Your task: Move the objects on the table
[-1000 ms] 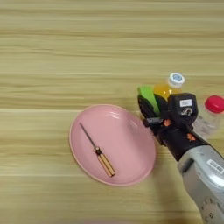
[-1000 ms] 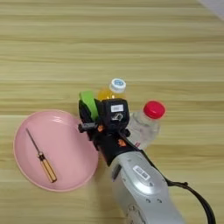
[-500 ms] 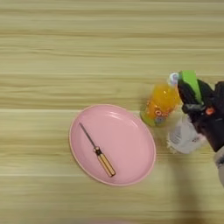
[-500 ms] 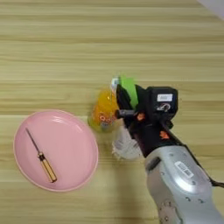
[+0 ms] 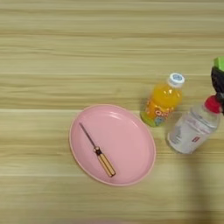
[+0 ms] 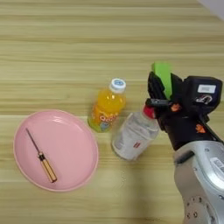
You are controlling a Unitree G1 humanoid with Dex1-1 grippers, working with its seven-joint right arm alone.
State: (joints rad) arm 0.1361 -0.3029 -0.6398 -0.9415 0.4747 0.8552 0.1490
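My right gripper point(image 6: 162, 87) is shut on the bright-green block point(image 6: 162, 75), holding it above the table point(image 5: 52, 52) just right of the two bottles. In the left eye view only the block's edge point(image 5: 219, 63) and a black finger show at the right border. The screwdriver point(image 5: 98, 151) with the yellow-brown handle lies inside the pink plate point(image 5: 131, 131), well to the left of the gripper; it shows in the right eye view too point(image 6: 41, 156).
An orange juice bottle point(image 6: 106, 106) with a white cap stands right of the pink plate point(image 6: 78, 144). A clear water bottle point(image 6: 134, 136) with a red cap leans beside it, its cap close under my gripper. My silver forearm point(image 6: 201, 175) fills the lower right.
My gripper has carried the green block to the right, away from the plate's edge and past the two bottles. The plate and screwdriver have stayed put.
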